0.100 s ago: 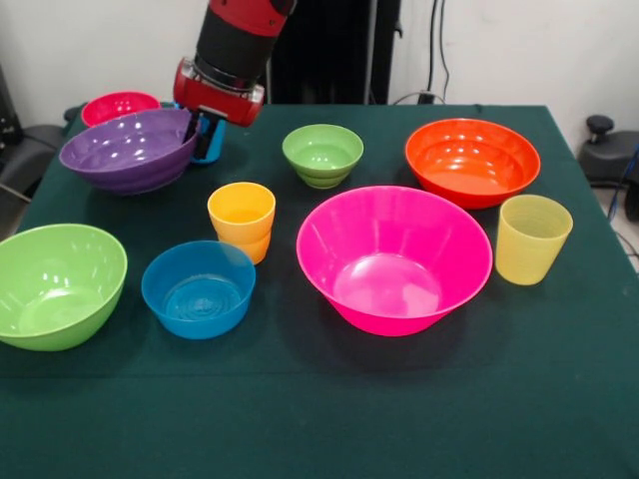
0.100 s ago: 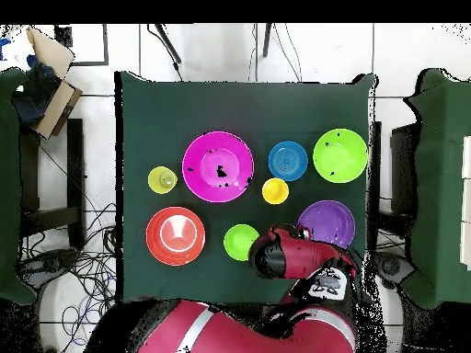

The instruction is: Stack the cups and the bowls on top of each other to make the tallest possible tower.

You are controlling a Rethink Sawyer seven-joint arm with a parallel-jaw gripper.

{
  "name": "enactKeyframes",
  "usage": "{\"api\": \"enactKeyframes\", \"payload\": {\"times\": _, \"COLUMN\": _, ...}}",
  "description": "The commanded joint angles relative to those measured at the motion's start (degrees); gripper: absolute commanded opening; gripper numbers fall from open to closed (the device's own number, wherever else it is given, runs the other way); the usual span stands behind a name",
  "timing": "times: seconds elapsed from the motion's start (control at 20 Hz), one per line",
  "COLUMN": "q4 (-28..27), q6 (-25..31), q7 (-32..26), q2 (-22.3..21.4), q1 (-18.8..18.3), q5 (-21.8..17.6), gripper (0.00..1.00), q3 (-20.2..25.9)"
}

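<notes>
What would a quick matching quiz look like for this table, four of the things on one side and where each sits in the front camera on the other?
Things:
1. pink bowl
2. purple bowl
3. ribbed yellow cup
4. lime bowl

Places, front view:
A. at the gripper, tilted
B. far left, near edge
C. centre, largest piece
D. right, below the orange bowl

Pairs: 1-C, 2-A, 3-D, 4-B

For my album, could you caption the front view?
Sawyer's gripper reaches the purple bowl's rim; other bowls and cups sit unstacked.
</notes>
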Motion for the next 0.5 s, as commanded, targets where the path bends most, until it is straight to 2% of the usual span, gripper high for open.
{"api": "enactKeyframes", "payload": {"times": 0.05, "q4": 0.6, "q6": 8.0, "q7": 5.4, "q2": -2.0, "q1": -1.3, "q5": 2.2, "gripper": 0.0, "q3": 9.6}}
{"api": "enactKeyframes", "payload": {"times": 0.25, "q4": -1.1, "q6": 11.1, "q7": 5.2, "q2": -3.0, "q1": -0.1, "q5": 3.0, "gripper": 0.0, "q3": 9.7}}
{"api": "enactKeyframes", "payload": {"times": 0.5, "q4": -3.6, "q6": 12.8, "q7": 3.6, "q2": -3.1, "q1": -1.8, "q5": 3.2, "gripper": 0.0, "q3": 12.3}}
